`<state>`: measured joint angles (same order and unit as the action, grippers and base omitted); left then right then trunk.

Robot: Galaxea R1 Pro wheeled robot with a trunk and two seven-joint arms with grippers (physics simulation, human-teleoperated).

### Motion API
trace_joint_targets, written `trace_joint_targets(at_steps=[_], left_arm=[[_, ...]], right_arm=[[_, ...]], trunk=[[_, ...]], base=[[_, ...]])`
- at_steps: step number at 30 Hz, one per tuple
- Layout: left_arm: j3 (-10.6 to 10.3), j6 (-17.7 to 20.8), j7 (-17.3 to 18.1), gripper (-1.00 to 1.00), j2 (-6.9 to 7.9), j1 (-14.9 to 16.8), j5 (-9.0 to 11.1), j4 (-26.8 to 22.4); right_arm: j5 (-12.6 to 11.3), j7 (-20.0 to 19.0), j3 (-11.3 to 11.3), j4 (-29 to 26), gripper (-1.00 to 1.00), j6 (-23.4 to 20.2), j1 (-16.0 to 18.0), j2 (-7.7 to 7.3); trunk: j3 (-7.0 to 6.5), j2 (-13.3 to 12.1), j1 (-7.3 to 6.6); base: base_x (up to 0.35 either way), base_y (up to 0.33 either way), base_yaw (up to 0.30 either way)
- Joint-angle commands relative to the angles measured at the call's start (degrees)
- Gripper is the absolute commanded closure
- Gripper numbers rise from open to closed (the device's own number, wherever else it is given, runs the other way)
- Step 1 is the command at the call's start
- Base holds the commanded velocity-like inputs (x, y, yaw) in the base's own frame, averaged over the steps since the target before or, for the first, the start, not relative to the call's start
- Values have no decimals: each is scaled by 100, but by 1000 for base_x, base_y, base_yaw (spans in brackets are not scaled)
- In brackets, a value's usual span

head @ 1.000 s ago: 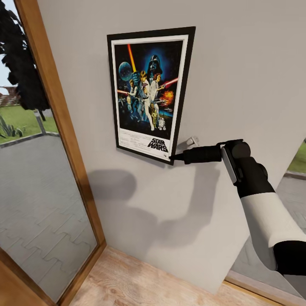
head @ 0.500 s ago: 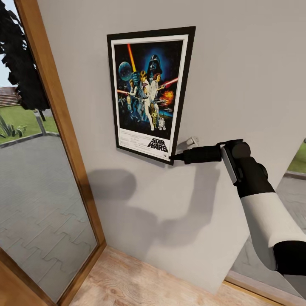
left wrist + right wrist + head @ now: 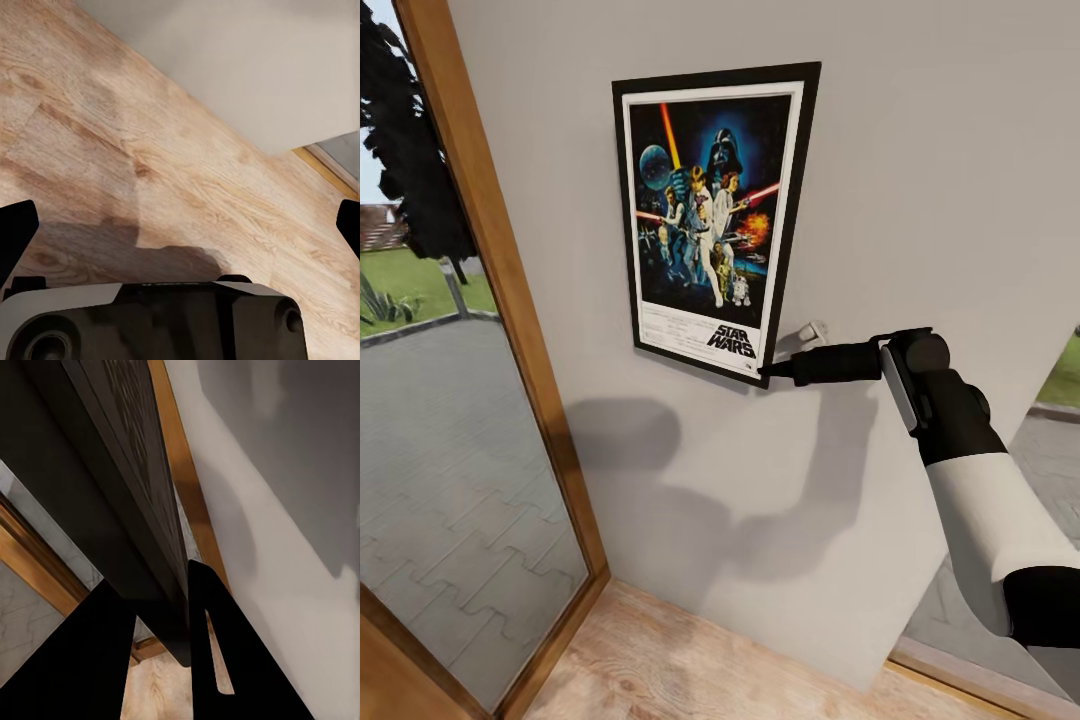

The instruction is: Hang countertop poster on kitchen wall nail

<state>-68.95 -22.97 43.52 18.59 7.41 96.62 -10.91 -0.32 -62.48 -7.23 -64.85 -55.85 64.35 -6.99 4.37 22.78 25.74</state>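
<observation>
Hang step: right gripper pinches Star Wars poster bottom-right corner against wall (left gripper jaws wide, empty); next, release cleanly.

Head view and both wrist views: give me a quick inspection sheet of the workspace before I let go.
Surface: grey wall, bare apart from the poster and a small white fitting beside its lower corner.
Job's things: poster upright against the wall.
Clutter: nothing seen.
Grippers: right gripper jaws pinch the poster's lower right corner; left gripper open over the wooden floor.
Cables: nothing seen.
Surroundings: wood-framed glass door beside the wall, paving and lawn outside.
</observation>
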Motion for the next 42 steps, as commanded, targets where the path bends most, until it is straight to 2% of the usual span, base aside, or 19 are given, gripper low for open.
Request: trace_joint_targets(at_steps=[1, 42], left_arm=[[-49, -24, 7, -100, 4, 6, 50, -7], [-49, -24, 7, -100, 9, 6, 50, -7]], right_arm=[[-11, -10, -7, -2, 100, -40, 7, -4], [-5, 100, 2, 8, 100, -75, 108, 36]], trunk=[[13, 13, 4], [13, 13, 4]], base=[[0, 0, 0], [0, 0, 0]])
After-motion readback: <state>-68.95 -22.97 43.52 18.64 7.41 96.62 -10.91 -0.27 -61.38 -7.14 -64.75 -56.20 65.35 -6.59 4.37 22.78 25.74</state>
